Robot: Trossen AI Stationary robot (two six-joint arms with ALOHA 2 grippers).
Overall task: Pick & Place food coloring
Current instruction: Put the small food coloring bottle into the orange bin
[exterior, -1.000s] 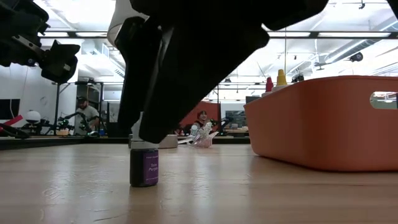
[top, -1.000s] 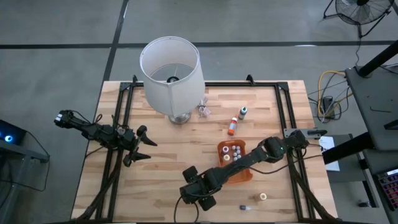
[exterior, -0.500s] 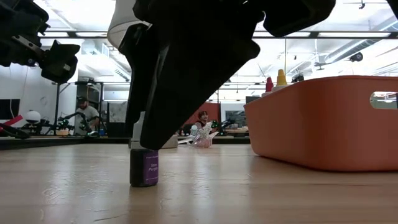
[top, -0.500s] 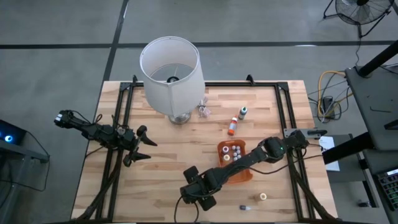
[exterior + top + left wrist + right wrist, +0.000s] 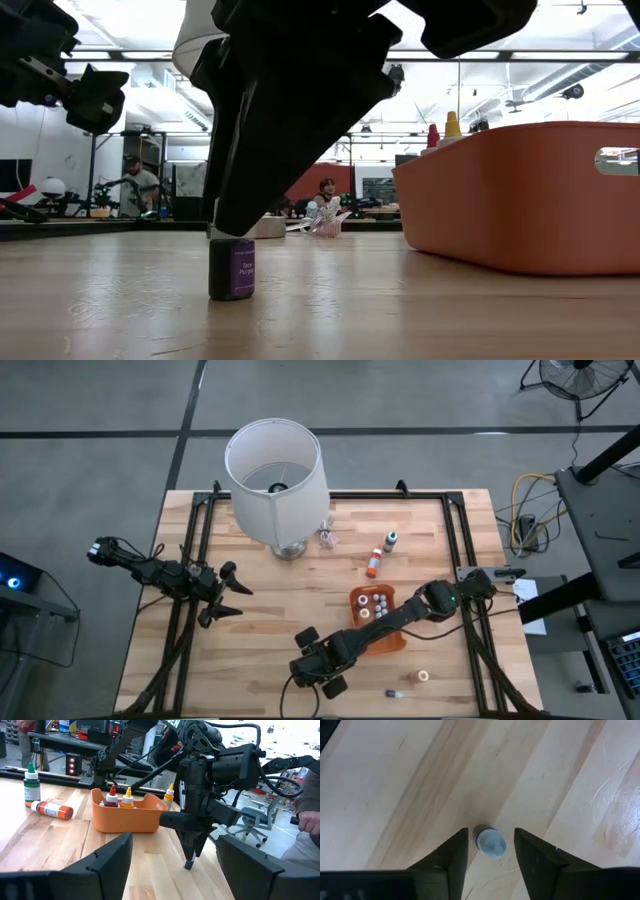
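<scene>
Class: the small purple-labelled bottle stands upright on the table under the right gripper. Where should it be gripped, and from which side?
Grip the purple-labelled bottle at its cap and neck, from straight above: it stands upright, and the right gripper already straddles its round cap.

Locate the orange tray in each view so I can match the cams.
High view: orange tray right of table centre, partly under the right arm.
Low view: tray at right, caps showing above its rim.
Left wrist view: left of centre.
Right wrist view: not in it.
Shared landmark: right gripper.
</scene>
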